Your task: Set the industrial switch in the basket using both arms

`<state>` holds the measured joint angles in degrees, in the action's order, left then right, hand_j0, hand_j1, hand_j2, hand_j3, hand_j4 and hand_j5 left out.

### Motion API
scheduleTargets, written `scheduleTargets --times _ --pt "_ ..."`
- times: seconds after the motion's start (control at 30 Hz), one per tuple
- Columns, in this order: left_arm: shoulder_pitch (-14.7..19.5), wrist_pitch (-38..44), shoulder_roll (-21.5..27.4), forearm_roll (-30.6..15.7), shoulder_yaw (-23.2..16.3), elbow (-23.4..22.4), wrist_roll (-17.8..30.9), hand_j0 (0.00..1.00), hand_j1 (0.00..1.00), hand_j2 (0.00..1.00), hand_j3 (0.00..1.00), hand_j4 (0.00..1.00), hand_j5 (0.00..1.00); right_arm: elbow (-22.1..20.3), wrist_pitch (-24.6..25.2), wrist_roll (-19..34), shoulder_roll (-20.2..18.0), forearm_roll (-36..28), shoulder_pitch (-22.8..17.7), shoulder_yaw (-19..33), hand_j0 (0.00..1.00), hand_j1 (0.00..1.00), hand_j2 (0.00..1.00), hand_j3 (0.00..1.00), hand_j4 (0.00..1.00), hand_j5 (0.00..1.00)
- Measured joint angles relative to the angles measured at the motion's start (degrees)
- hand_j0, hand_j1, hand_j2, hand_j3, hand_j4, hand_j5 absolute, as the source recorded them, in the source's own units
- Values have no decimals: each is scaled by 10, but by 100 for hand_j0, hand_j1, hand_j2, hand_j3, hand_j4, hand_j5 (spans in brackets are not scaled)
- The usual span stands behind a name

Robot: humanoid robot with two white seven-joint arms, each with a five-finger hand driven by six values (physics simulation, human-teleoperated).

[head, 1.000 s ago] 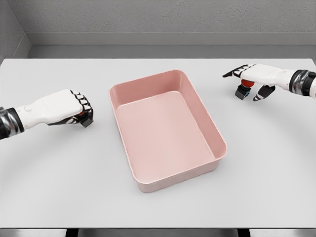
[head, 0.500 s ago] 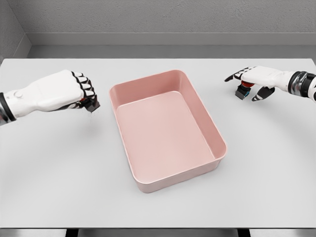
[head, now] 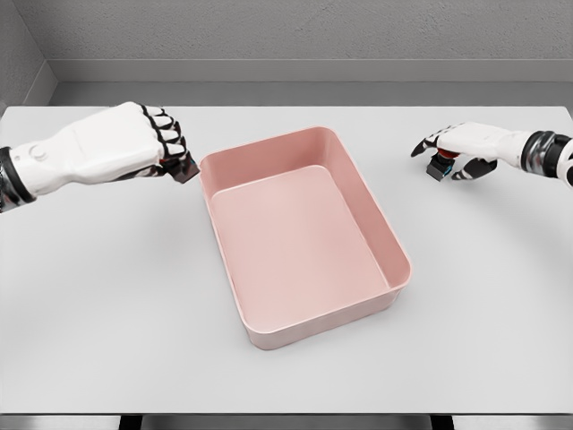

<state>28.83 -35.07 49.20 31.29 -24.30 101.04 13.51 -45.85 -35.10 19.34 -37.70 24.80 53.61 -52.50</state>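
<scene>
Small dark industrial switch [head: 185,170] clamped in curled left hand [head: 134,143], lifted off white table [head: 107,296], just left of pink plastic basket [head: 304,233] rim, likely for a drop inside. Second red-and-blue switch [head: 439,165] on table under right hand [head: 467,145], fingers draped around it, grip not clearly closed

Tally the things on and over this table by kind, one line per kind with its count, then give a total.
Industrial switches: 2 (left switch, right switch)
Pink basket: 1
Robot hands: 2 (left hand, right hand)
Total: 5
</scene>
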Motion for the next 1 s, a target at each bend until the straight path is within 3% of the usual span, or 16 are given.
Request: scheduleTargets --times 0.23,0.5,0.7,0.73,0.77,0.8,1.0 --pt "26 0 -35 1 -15 0 1 38 38 38 38 38 38 1 1 -1 0 5 0 1 61 61 61 61 61 61" --pt "54 0 -87 2 -73 0 7 38 38 38 38 38 38 0 1 -1 0 7 0 2 48 48 48 48 48 48" --pt "55 0 -128 7 -119 -1 25 39 39 39 39 39 39 -1 0 0 0 7 5 2 48 48 48 48 48 48" --pt "55 0 -133 8 -123 -2 29 43 43 43 43 43 43 -1 0 1 0 7 7 2 48 48 48 48 48 48" --pt "55 -1 -136 9 -126 -2 31 59 59 59 59 59 59 -2 0 1 0 7 7 2 48 48 48 48 48 48" --pt "55 0 -139 9 -128 -2 32 97 97 97 97 97 97 -3 0 2 0 8 9 2 48 48 48 48 48 48" --pt "62 0 -144 6 -132 -1 31 100 100 100 100 100 100 -9 0 5 0 8 18 2 48 48 48 48 48 48"
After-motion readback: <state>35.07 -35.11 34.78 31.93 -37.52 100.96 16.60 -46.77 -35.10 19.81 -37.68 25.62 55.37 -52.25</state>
